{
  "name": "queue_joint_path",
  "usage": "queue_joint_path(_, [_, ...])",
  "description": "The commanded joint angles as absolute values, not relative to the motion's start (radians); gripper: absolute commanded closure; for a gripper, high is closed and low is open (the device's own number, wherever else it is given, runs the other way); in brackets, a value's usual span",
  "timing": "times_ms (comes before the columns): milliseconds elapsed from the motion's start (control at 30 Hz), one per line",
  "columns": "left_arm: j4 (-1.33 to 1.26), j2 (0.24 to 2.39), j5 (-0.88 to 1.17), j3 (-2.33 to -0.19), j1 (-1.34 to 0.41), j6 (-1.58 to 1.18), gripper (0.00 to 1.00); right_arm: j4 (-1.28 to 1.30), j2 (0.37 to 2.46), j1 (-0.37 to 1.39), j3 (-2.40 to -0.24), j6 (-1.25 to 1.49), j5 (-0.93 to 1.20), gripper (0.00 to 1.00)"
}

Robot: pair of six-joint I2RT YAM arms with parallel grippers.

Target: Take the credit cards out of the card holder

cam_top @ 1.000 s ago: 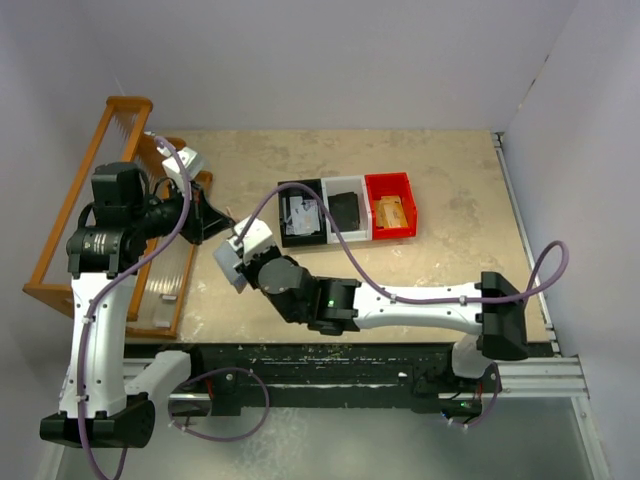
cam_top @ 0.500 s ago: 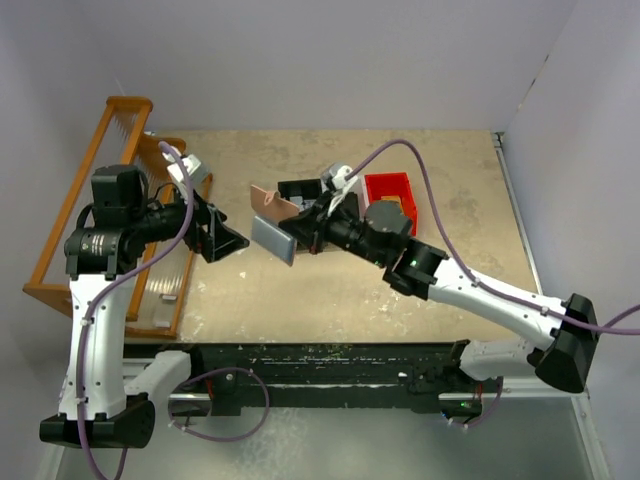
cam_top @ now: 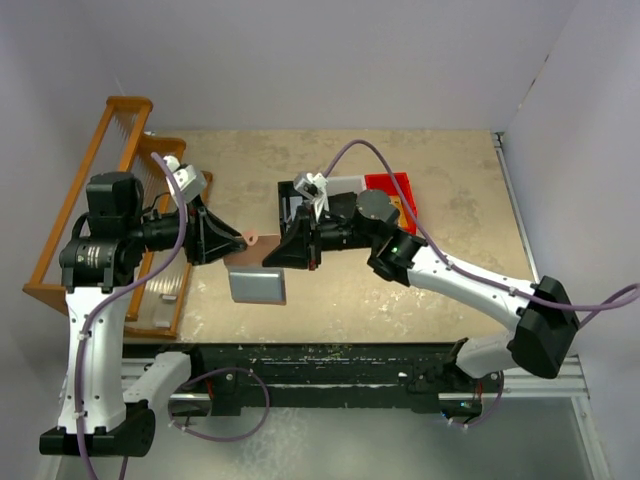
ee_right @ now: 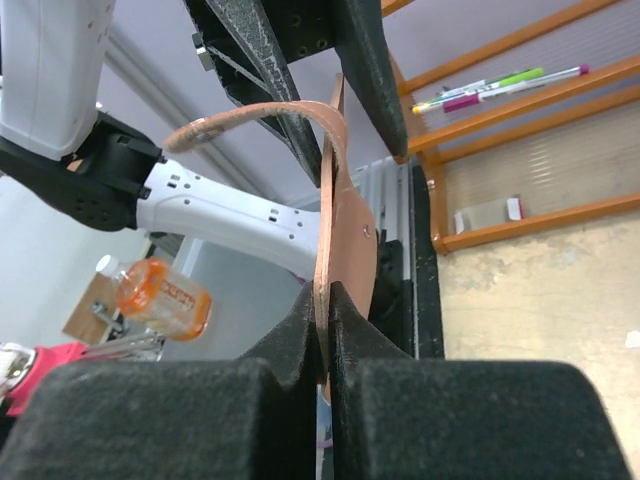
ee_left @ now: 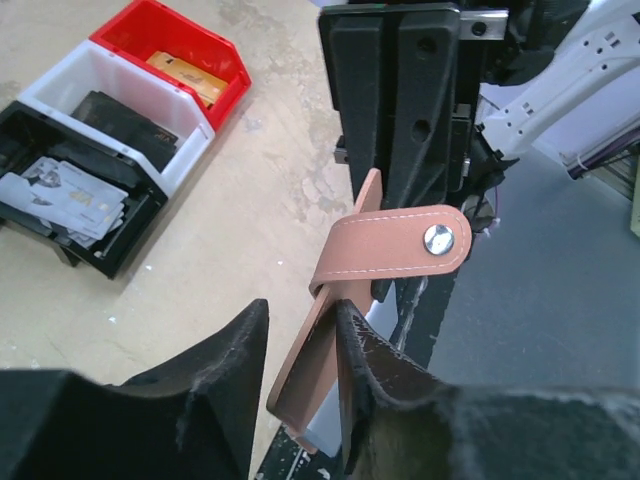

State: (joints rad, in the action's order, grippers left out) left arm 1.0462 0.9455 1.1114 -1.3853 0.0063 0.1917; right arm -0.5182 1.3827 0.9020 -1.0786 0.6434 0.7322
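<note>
I see two robot arms and one small salmon-pink leather wallet point(ee_left: 312, 360). The wallet is up in the air between the two claws, above the tan table point(cam_top: 400, 290) and to the left of the bins.

The right claw point(ee_right: 322, 300) is squeezed tight on one thin edge of the wallet, with a black finger pressed on each side. The left claw point(ee_left: 300, 315) has its two fingers close on both sides of the wallet. One finger touches it and the other shows a little gap, so I cannot tell if it is pinching.

One pink strap point(ee_left: 385, 245) with one shiny round snap sticks out from the wallet. From above, a grey-blue flat part hangs on the near side.

Three small plastic bins sit in a row, touching: one black bin point(ee_left: 120, 255) with pale flat cards point(ee_left: 70, 195) in it, one white bin point(ee_left: 185, 150) with something dark, and one red bin point(ee_left: 225, 80) with something orange. One orange wooden rack point(cam_top: 128, 103) stands at the far left.
</note>
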Motion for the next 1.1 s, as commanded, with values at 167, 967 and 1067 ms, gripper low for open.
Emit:
queue_joint_path(167, [1.078, 0.944, 1.233, -1.354, 0.011, 0.192, 0.58, -0.73, 1.405, 0.883, -1.177, 0.749, 0.801, 1.0])
queue_joint_path(967, [0.842, 1.01, 1.328, -1.347, 0.011, -0.132, 1.0, -0.887, 1.406, 0.827, -1.068, 0.906, 0.854, 0.42])
queue_joint_path(1067, [0.788, 1.017, 1.339, -1.344, 0.011, -0.204, 1.0, -0.943, 1.402, 0.827, -1.028, 0.938, 0.842, 0.37])
